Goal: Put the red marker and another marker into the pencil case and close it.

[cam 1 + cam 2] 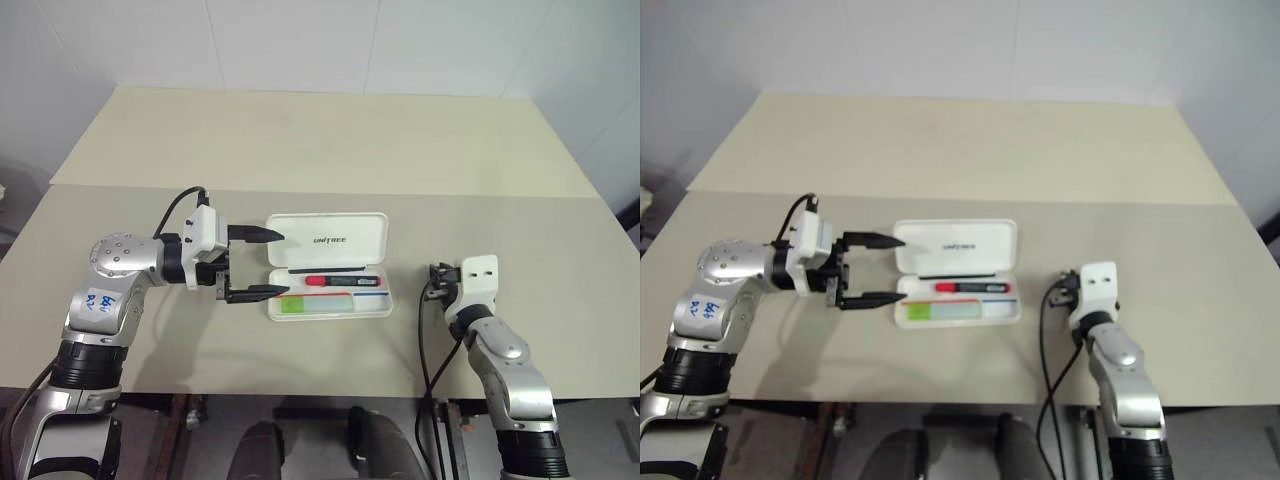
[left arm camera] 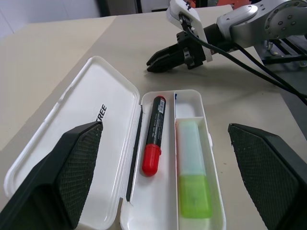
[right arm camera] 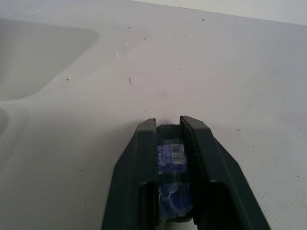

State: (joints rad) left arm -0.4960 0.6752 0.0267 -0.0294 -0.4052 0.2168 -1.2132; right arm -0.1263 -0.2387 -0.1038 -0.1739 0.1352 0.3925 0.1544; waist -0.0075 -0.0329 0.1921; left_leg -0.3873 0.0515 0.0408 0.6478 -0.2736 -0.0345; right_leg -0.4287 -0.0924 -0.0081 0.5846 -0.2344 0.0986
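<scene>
The white pencil case [image 1: 330,225] lies open in the middle of the table, its lid folded flat toward the far side. Inside its tray the red marker [image 2: 154,139] lies lengthwise. The pale green marker [image 2: 193,177] lies in the compartment beside it. My left gripper [image 1: 285,263] hovers open at the case's left end, pointing right, one finger by the lid and one by the tray. To the right of the case, apart from it, my right gripper [image 1: 437,278] sits low over the table, shut on nothing.
The beige table [image 1: 300,150] has a seam running across it just beyond the case. A black cable [image 1: 428,350] hangs from my right wrist over the front edge. A white wall rises behind the table.
</scene>
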